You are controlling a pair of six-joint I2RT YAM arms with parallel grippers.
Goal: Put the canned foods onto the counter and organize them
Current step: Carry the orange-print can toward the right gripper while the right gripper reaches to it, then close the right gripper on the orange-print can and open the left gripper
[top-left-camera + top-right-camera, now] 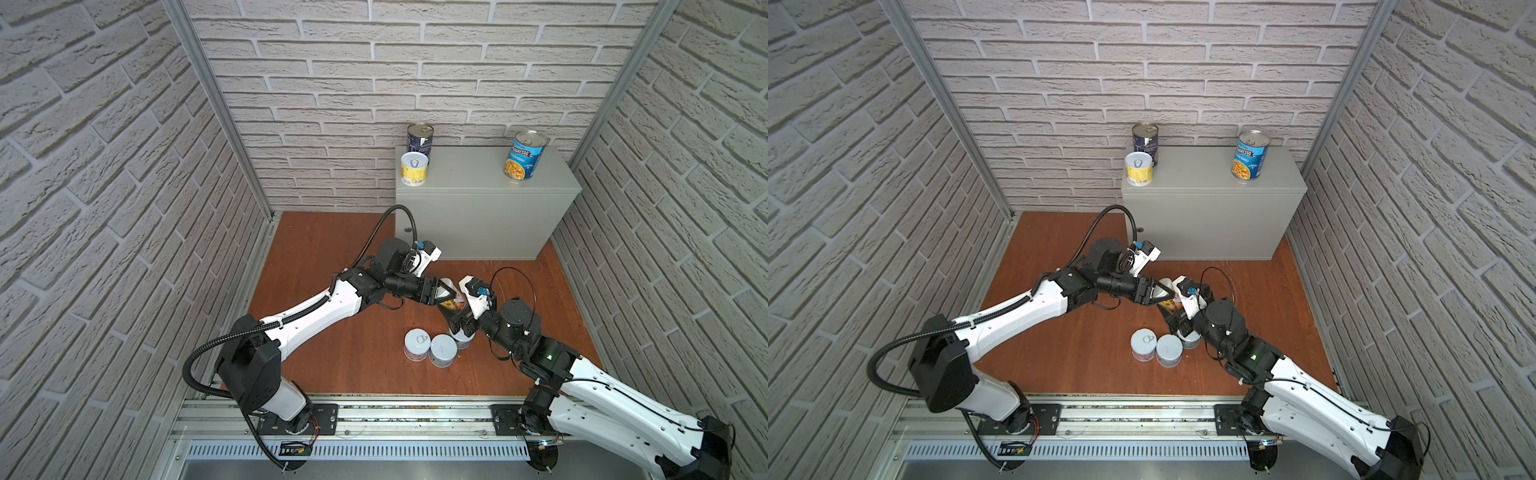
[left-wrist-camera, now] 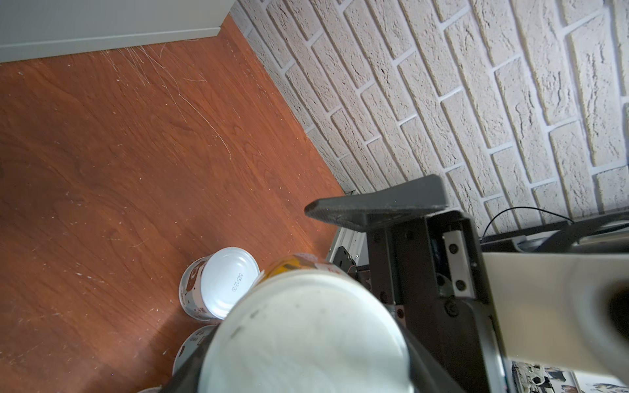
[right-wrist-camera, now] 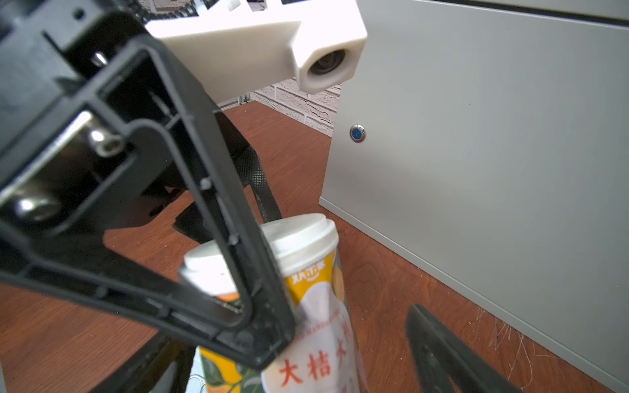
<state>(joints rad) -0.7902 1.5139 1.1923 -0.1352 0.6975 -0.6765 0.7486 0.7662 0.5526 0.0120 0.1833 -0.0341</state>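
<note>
Jaws of the left gripper (image 1: 445,294) are clamping an orange-and-yellow can (image 3: 316,306), its black ribbed fingers (image 3: 258,289) pressing the glossy label just under the white plastic lid. The can is hanging tilted above the floor (image 1: 332,249), in front of the counter (image 1: 478,216). The right gripper (image 1: 454,316) is meeting it from the opposite side, jaws standing wide around the can's lower part, one finger clearly apart from the label.

Three cylinders are standing upright on the counter's flat, matte grey top: a tall navy can (image 1: 419,139) at the back left corner, a short yellow can (image 1: 414,169) just in front of it, and a tall blue Progresso can (image 1: 525,156) near the right end. Three short pale cans (image 1: 416,344) with dull metal ends are sitting clustered on the scratched, reddish wood-grain floor, one partly hidden under the right arm. A small round lock (image 3: 357,132) is glinting on the counter's smooth front.
</note>
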